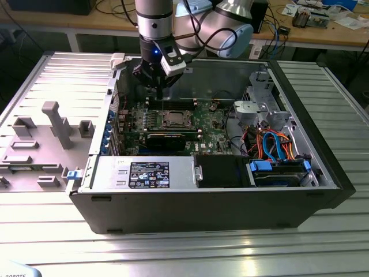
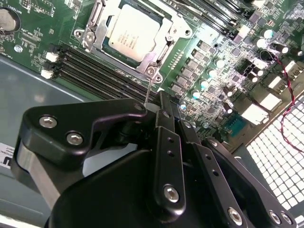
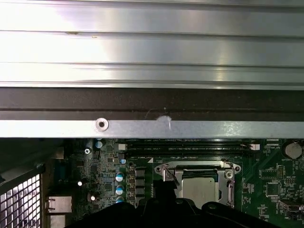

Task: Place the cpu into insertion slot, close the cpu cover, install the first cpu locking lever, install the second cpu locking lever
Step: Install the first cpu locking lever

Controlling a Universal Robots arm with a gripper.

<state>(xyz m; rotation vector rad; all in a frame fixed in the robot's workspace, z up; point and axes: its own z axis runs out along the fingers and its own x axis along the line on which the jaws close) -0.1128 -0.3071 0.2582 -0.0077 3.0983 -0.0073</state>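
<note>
A ribbed metal table [image 1: 52, 231] fills the exterior view, with wooden workbenches behind it across the top of the frame. An open computer case [image 1: 207, 202] lies on the table, its green board [image 1: 213, 124] exposed at the centre of the frame. A grey fixture plate [image 1: 40, 144] with raised blocks lies at the exterior view's left.

The gripper [image 1: 158, 86] hangs from the arm in the upper centre of the exterior view, over the rear edge of the board. Its black fingers [image 2: 166, 142] are seen drawn close together in the second wrist view, with almost no gap between them; whether anything is pinched between them cannot be told. A thin metal wire [image 2: 148, 90] rises from the corner of the socket to just in front of the fingertips; whether it is touched cannot be told.

The cpu [image 2: 133, 33] is seen seated in the insertion slot [image 2: 156, 71], in the upper centre of the second wrist view, above and apart from the fingertips. The cpu cover [image 2: 167, 29] is laid down around it, the chip's silver top showing through the window. In the first wrist view the cpu [image 3: 199, 187] appears at the lower centre, just above the dark gripper body.

Print is carried on the chip's top and on a white-and-black label [image 1: 147, 173] on the silver metal at the case's near side, but none of it can be made out.
</note>
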